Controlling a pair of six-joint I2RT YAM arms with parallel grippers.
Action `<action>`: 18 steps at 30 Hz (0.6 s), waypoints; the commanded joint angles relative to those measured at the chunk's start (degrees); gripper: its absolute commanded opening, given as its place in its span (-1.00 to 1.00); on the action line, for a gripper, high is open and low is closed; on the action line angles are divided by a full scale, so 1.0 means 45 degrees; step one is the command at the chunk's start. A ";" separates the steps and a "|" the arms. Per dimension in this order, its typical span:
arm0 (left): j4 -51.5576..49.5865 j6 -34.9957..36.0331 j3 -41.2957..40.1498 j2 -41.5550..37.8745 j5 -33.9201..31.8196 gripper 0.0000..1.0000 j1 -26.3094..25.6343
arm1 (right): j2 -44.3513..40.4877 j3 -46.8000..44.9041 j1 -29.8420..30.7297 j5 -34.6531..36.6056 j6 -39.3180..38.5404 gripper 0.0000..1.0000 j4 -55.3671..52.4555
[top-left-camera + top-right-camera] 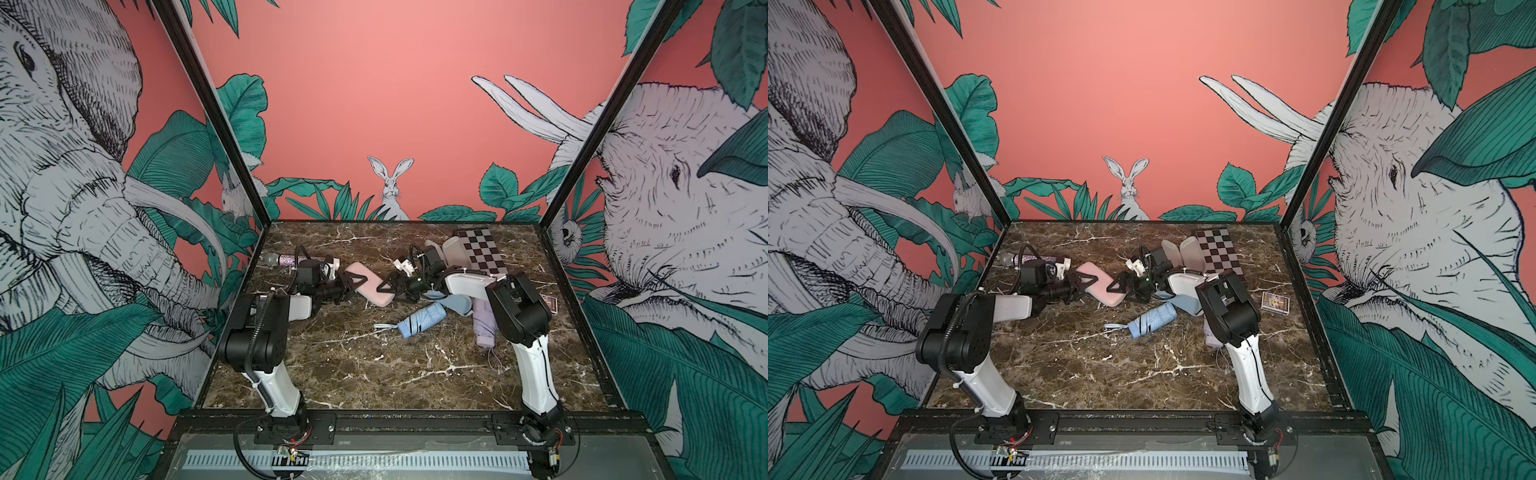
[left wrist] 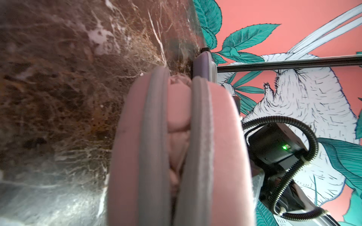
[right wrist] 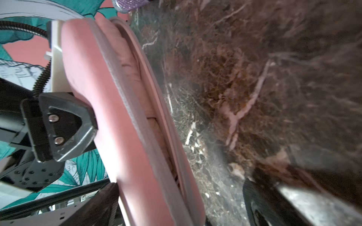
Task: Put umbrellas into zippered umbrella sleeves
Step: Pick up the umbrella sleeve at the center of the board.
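Left arm and right arm rise from the near edge of the bench, both reaching to the pink sleeve at mid-bench. Left pincer clamps the sleeve's left end; right pincer stands spread wide about its right end. Pink umbrella shows through the sleeve's unzipped gap. Blue umbrella and lilac umbrella lie uncased, nearer and to the right, just beside the blue sleeve.

umbrella inside sleeve, sleeve held above table
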 commanded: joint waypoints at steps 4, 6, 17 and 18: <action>0.0711 -0.0614 0.0072 -0.1641 0.1314 -0.62 -0.0150 | -0.1420 -0.1716 0.0182 -0.1066 0.2281 0.69 0.3783; 0.0747 -0.0889 0.0110 -0.1741 0.1239 -0.61 -0.0248 | -0.1521 -0.1857 0.0239 -0.1317 0.3030 0.57 0.4840; -0.1616 -0.0296 -0.0031 -0.3461 0.1061 -0.15 -0.0596 | -0.1980 -0.2487 0.0300 -0.1328 0.5520 -0.41 0.7646; -0.2629 0.0323 0.0055 -0.3821 0.1004 0.06 -0.0372 | -0.2065 -0.2660 0.0300 -0.1391 0.5851 -0.52 0.7968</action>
